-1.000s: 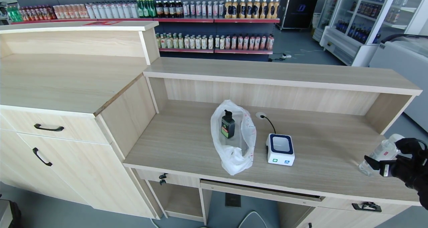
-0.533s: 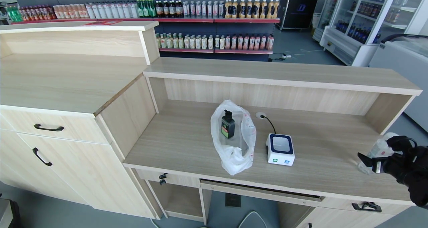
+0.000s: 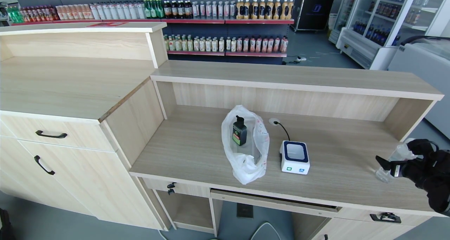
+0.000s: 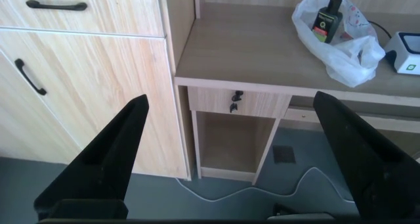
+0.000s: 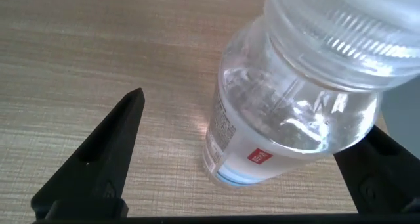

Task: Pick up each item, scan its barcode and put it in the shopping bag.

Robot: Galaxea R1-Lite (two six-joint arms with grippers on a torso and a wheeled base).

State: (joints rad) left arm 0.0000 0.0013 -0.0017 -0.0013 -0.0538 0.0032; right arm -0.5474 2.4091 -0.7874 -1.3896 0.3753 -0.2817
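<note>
Right claw (image 3: 398,155) is spread wide, a finger on either side of the clear bottle (image 5: 282,112) standing near the worktop's (image 3: 334,141) right edge. Up close in the right wrist view its label has a red patch and a blue band, print too tiny to read. Head view has the shopping bag (image 3: 246,152) mid-worktop, dark pump bottle (image 3: 239,131) inside, scanner (image 3: 295,157) just beside. Left claw (image 4: 230,98) gapes wide, holding nothing.

Pump bottle (image 3: 239,131) in shopping bag (image 3: 246,170); scanner (image 3: 295,157) just right; water bottle (image 3: 400,152), apparently upright, far right.
</note>
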